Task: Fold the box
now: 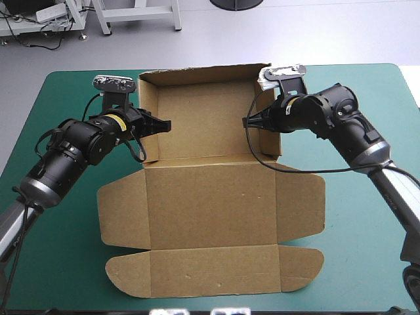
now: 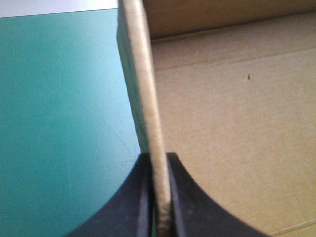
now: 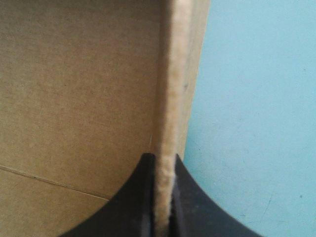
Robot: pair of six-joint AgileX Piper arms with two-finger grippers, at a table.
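The brown box (image 1: pixel 210 216) lies in the middle of the teal-green table, its far half with back and side walls raised, its near half flat with rounded flaps. My left gripper (image 1: pixel 164 125) is shut on the raised left side wall (image 2: pixel 143 89), whose edge runs up between the black fingers (image 2: pixel 129 197). My right gripper (image 1: pixel 249 123) is shut on the raised right side wall (image 3: pixel 170 89), its edge likewise pinched between the fingers (image 3: pixel 190 202). The box floor (image 2: pixel 232 123) (image 3: pixel 74 89) lies inside each wall.
Bare teal-green cover (image 1: pixel 367 216) lies to either side of the box and beyond it. The near flaps (image 1: pixel 213 272) reach close to the table's front edge. The far table edge (image 1: pixel 354 65) runs just behind the box's back wall.
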